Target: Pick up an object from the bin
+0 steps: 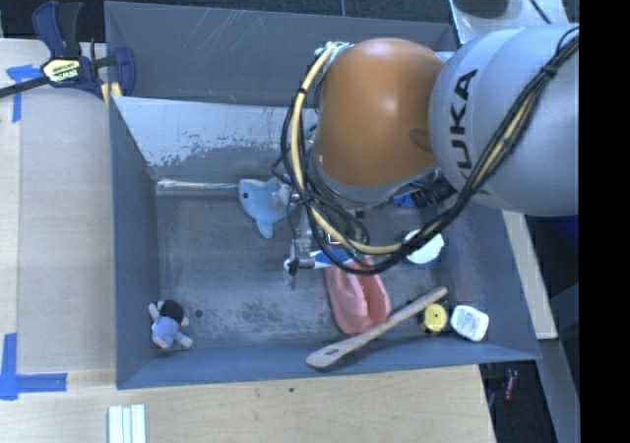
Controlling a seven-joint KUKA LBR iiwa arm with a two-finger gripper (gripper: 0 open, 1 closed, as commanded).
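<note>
Camera view: gripper (299, 256) low in bin (135, 234), between blue toy (260, 206) and pink object (350, 301); its grip state cannot be told.

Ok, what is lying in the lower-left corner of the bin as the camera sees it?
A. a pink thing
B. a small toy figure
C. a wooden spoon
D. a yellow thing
B: a small toy figure with a dark head lies alone in that corner of the bin, while the spoon and the pink thing lie toward the lower right.
</note>
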